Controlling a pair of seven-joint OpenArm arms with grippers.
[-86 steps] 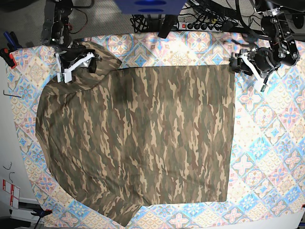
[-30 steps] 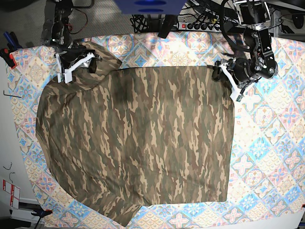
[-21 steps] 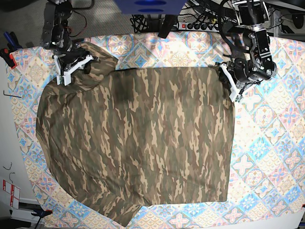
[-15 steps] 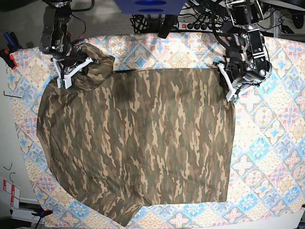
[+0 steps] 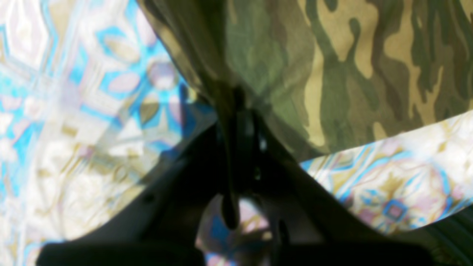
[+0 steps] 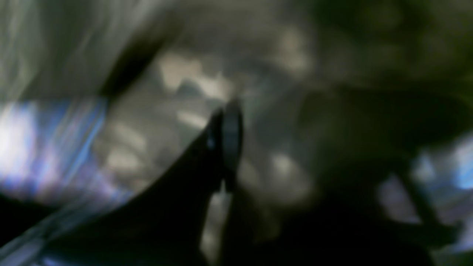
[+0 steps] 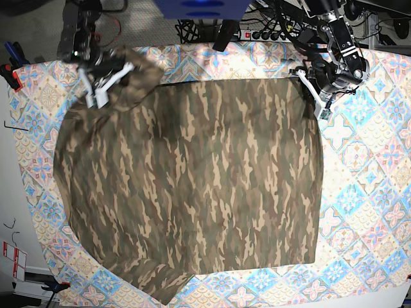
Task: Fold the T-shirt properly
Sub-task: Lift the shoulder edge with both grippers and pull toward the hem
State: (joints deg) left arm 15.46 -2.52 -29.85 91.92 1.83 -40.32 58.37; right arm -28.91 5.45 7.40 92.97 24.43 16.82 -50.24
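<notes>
While both arms work at the far edge of the table, little else crowds the scene: a power strip (image 7: 270,33) and a tangle of black cables (image 7: 302,25) lie just beyond the tablecloth (image 7: 359,192), a blue housing (image 7: 202,8) hangs at top centre, and a red-and-white object lies off the cloth's left edge. Nothing lies on the T-shirt (image 7: 192,186), which is spread across the tablecloth, covering most of it.

Left gripper (image 7: 314,93): jaws pinched shut on the T-shirt's far corner; the left wrist view shows camouflage fabric drawn into the closed dark jaws, tablecloth on either side. Right gripper (image 7: 103,80): jaws closed on bunched T-shirt fabric at the other far corner; the right wrist view is badly blurred, only dark fingers against camouflage cloth.

Versus half a second earlier: both grippers have shifted toward the far edge, carrying the cloth with them. The far hem now sits higher in the base view, the right-hand side edge bows outward instead of running straight, and the body looks stretched lengthwise. A second ago both sets of jaws stood apart.

Surface: pastel blue-pink tile-patterned tablecloth, flat. Grey floor shows beyond the far edge, and a pale floor strip at left.
</notes>
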